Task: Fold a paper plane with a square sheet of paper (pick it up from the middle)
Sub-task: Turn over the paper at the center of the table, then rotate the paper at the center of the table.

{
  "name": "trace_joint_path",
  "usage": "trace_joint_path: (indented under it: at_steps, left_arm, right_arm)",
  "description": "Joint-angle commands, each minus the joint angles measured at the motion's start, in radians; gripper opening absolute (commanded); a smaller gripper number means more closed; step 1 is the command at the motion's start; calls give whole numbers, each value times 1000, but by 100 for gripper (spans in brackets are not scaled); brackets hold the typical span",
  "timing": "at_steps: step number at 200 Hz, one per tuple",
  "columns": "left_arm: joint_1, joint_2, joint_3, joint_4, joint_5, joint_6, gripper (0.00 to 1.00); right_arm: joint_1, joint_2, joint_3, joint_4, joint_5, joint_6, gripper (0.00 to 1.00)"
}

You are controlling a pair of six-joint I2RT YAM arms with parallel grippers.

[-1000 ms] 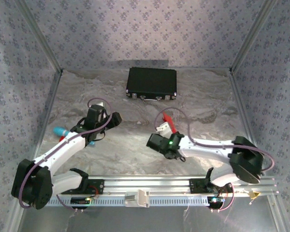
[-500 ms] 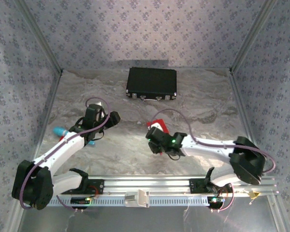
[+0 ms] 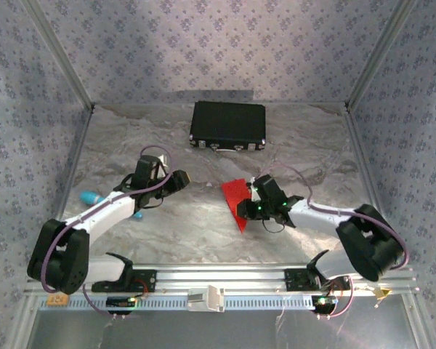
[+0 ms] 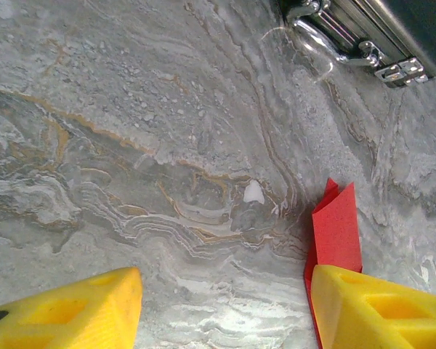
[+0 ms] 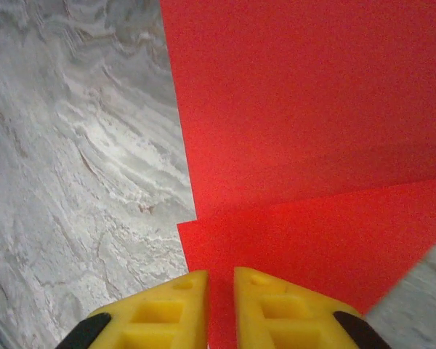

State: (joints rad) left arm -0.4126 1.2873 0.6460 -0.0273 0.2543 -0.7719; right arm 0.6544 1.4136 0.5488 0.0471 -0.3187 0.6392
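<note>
Red paper (image 5: 298,131) now under right hand (image 5: 220,280)

The sheet of paper (image 5: 312,109) ahead of the right jaws is bright red and plain, without any print. Its layer nearest to those jaws looks a little lighter red than the layer beyond. The fingers (image 5: 160,313) of the right gripper (image 5: 219,280) are yellow, with black at the outer corners. The fingers (image 4: 65,313) of the left gripper (image 4: 224,291) are the same yellow. The tabletop (image 4: 131,109) between and ahead of the left jaws has a grey marble pattern with white veins and thin ochre lines. Far ahead of the left jaws, the case (image 3: 227,123) is black with silver latches. Behind the left jaws there is a small turquoise object (image 3: 91,196). The walls (image 3: 218,43) are pale lilac with a small repeated flower motif. The left arm (image 3: 102,214) and the right arm (image 3: 316,214) are white with black joints.
</note>
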Motion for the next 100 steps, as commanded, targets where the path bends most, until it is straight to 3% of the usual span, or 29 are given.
trace_joint_path:
  at_steps: [1, 57, 100]
  left_arm:
    - [-13, 9, 31, 25, 43, -3, 63]
    - [-24, 56, 115, -75, 82, 88, 67]
    - [-43, 100, 124, -54, 114, 77, 69]
  right_arm:
    - [-12, 58, 31, 26, -70, 38, 15]
    - [-14, 139, 2, 68, 42, 260, 10]
    - [36, 151, -110, 361, 131, 594, 12]
